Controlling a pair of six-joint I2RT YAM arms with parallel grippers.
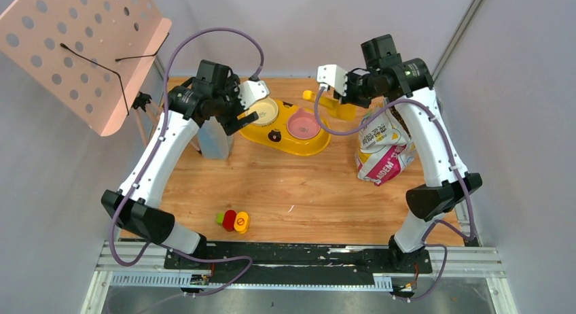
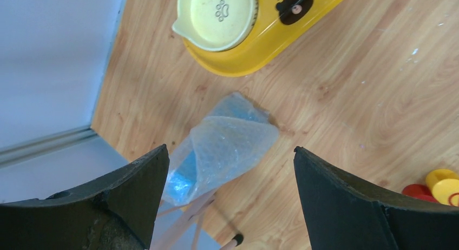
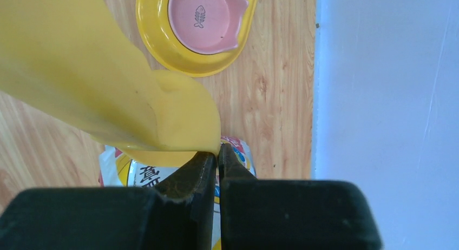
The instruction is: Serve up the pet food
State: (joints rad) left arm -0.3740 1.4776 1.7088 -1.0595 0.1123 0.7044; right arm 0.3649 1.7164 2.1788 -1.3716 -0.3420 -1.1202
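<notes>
Right pincer (image 3: pixel 218 154) tight on yellow scoop (image 3: pixel 103 82)

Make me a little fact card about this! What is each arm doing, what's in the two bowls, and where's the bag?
Left end effector: open, holding nothing, over a crumpled clear bluish plastic bag
Right end effector: shut on a yellow plastic scoop
Cream round bowl with paw print: no food seen
Pink round bowl with fish mark: no food seen
Yellow plastic double feeder: holds both bowls
White printed foil bag: right of the feeder, on the wooden table
Pet food kibble: some visible in the bag
</notes>
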